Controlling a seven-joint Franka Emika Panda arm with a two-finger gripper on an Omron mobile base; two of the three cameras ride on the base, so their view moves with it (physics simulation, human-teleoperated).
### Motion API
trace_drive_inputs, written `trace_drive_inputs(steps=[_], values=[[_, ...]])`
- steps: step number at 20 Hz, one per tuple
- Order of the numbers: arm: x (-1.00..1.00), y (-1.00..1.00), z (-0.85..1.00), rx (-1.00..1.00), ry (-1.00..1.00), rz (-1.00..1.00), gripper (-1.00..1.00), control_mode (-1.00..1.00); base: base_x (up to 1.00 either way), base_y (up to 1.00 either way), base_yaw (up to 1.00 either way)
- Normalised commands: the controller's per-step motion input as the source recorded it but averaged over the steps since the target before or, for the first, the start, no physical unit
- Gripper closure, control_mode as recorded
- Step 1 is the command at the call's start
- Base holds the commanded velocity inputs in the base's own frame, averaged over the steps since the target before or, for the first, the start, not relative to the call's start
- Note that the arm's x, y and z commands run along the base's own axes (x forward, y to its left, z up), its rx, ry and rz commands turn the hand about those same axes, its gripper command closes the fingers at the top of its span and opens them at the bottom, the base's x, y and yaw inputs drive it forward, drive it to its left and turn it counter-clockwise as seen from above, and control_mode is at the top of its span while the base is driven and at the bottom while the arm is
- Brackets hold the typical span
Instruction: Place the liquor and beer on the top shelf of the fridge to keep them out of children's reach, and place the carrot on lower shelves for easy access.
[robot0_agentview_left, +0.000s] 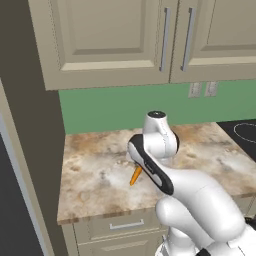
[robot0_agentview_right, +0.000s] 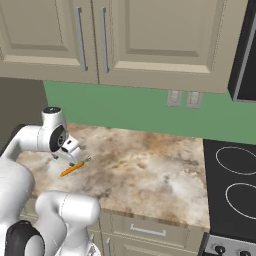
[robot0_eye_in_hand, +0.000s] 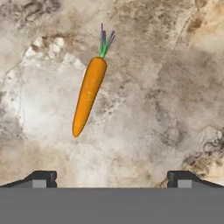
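A small orange carrot (robot0_eye_in_hand: 89, 98) with a green stem lies flat on the marbled counter (robot0_agentview_right: 150, 170). In the right base view the carrot (robot0_agentview_right: 74, 168) sits just below and in front of my gripper (robot0_agentview_right: 67, 156). My arm hides part of the carrot (robot0_agentview_left: 135, 176) in the left base view. In the hand view my gripper (robot0_eye_in_hand: 112, 179) hovers above the counter, open and empty, and the carrot lies ahead, left of centre. The fridge's dark outer wall (robot0_agentview_left: 35, 150) rises at the counter's left end. Its shelves, the liquor and the beer are out of view.
Beige panelled wall cabinets (robot0_agentview_right: 150, 35) hang low over the counter. A black cooktop (robot0_agentview_right: 232, 175) adjoins the counter on the right. Drawers (robot0_agentview_left: 125, 226) with metal handles run below the front edge. Two outlets (robot0_agentview_right: 184, 99) sit on the green backsplash.
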Motion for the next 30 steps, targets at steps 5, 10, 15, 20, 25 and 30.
trace_drive_inputs(steps=[5,10,15,20,25,30], values=[[0.33,0.07,-0.61,0.00,0.00,0.00,-1.00,-1.00,0.00,0.00,0.00],[0.33,0.11,-0.53,0.00,0.00,-0.01,-1.00,-1.00,0.00,0.00,0.00],[0.32,0.18,-0.30,0.00,0.00,-0.03,-1.00,-1.00,0.00,0.00,0.00],[0.30,0.14,-0.18,0.00,0.00,-0.04,-1.00,-1.00,0.00,0.00,0.00],[0.26,0.04,-0.28,0.00,0.00,-0.03,-1.00,-1.00,0.00,0.00,0.00],[0.20,0.00,-0.36,0.00,0.00,-0.01,-1.00,-1.00,0.00,0.00,0.00]])
